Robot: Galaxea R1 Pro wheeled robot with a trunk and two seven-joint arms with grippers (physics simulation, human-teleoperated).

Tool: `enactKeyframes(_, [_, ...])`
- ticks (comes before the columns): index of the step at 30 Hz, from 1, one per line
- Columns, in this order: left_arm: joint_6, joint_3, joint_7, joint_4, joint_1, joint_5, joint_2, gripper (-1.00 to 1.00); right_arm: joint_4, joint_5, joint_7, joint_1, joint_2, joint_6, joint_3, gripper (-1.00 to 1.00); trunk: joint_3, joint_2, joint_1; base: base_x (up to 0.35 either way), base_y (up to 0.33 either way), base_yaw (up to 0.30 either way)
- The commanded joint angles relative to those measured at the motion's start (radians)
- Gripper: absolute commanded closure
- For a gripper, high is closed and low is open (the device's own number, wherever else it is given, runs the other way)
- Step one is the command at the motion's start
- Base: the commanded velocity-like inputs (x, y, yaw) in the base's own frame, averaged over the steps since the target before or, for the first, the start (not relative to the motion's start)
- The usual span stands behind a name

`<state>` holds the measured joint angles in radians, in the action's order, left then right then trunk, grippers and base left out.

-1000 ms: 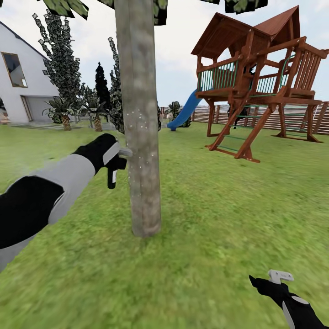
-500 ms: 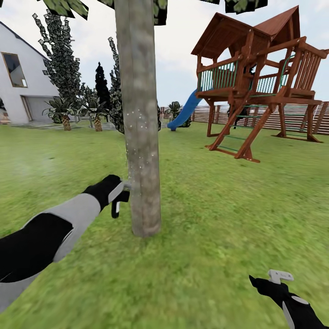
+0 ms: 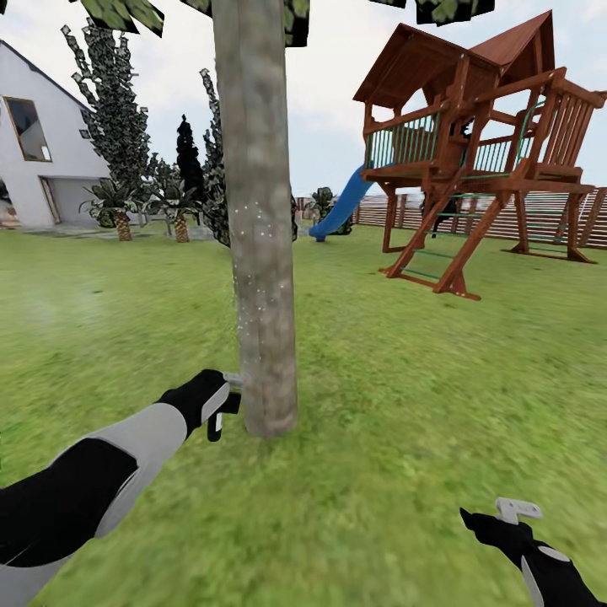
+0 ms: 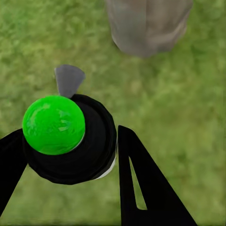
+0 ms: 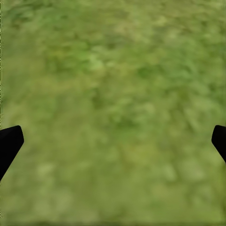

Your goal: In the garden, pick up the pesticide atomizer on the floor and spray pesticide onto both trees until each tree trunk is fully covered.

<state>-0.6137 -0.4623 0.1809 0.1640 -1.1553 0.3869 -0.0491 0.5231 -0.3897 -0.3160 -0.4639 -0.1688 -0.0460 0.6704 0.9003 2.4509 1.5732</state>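
Gripping the pesticide atomizer (image 3: 217,410), the left gripper (image 3: 212,403) sits low beside the base of the tree trunk (image 3: 260,253), on the trunk's left in the head view. The bottle hangs roughly upright, its black body pointing down toward the grass (image 3: 379,405), while a light grey part of the gripper points sideways at the trunk and appears to touch or nearly touch the bark. From the left wrist view, the atomizer (image 4: 70,139) is seen end-on, a bright green round cap on a black body, with the grey nozzle tip aimed toward the trunk base (image 4: 148,26); the black fingers (image 4: 141,183) are clamped against its sides. Small pale speckles dot the trunk higher up.

The right gripper (image 3: 516,511) hangs low near the lower right corner of the head view, well apart from the tree, over bare lawn. In the right wrist view its dark fingertips (image 5: 9,143) stand wide apart, nothing between them but grass (image 5: 113,113).

Behind stand a wooden playhouse (image 3: 480,143) with a blue slide (image 3: 341,206), a slatted fence (image 3: 539,221), and a white house (image 3: 38,147).
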Motion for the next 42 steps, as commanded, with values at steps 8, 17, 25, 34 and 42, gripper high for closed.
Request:
enactKeyframes(8, [0.066,-0.001,0.0,0.0,0.087,0.0,0.0,1.0,0.0,-0.004,0.001,0.0,0.006,0.0,-0.006,-1.0,0.0,0.0,0.0,0.0,0.0,0.197])
enactKeyframes(17, [0.067,-0.001,0.0,0.0,0.112,0.0,0.0,1.0,0.0,-0.003,0.002,0.0,0.005,0.0,-0.004,-1.0,0.0,0.0,0.0,0.083,-0.07,0.075])
enactKeyframes(25, [0.066,-0.001,0.0,0.0,0.113,0.0,-0.022,1.0,0.0,-0.004,0.004,0.0,0.006,-0.001,0.001,-1.0,0.0,0.0,0.0,0.172,-0.27,0.116])
enactKeyframes(34, [0.065,-0.002,0.002,0.0,0.112,0.0,-0.038,1.0,0.0,-0.005,0.005,0.0,0.008,-0.001,0.002,-1.0,0.0,0.0,0.0,-0.064,-0.317,0.251])
enactKeyframes(42, [0.065,-0.002,0.002,0.0,0.112,0.0,-0.044,1.0,0.0,-0.003,0.004,0.0,0.008,-0.001,0.0,-1.0,0.0,0.0,0.0,-0.171,-0.293,0.158])
